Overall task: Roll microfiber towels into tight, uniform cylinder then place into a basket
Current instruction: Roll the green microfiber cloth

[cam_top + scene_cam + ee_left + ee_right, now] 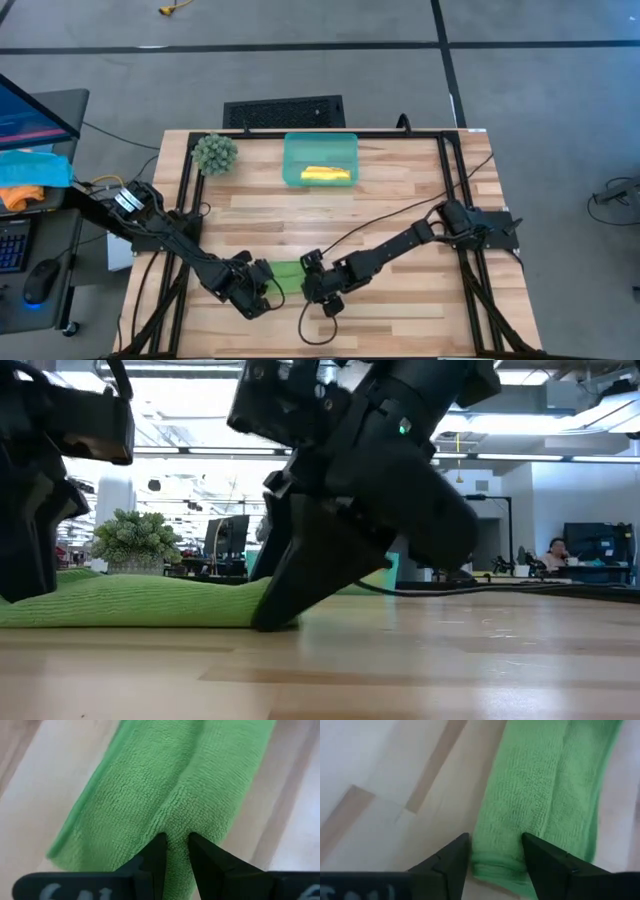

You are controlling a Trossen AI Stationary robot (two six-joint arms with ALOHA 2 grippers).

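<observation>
The lime green towel (287, 276) lies near the front edge of the table (400, 200), folded into a long band between the two arms. The left pincer (176, 841) is nearly pressed together, pinching a ridge of the towel's pile at one end. The right pincer (495, 851) stands spread at the other end, its fingers astride the towel's hemmed corner without gripping it.

The risk from here is uneven rolling: if the right pincer closes on only the top layer, or the left one pulls sideways, the band could skew or unfold and the cylinder come out loose or tapered.

At the back of the table, the teal basket (292, 170) holds the yellow towel (325, 175), apparently already rolled, though from above its shape is hard to judge.
</observation>
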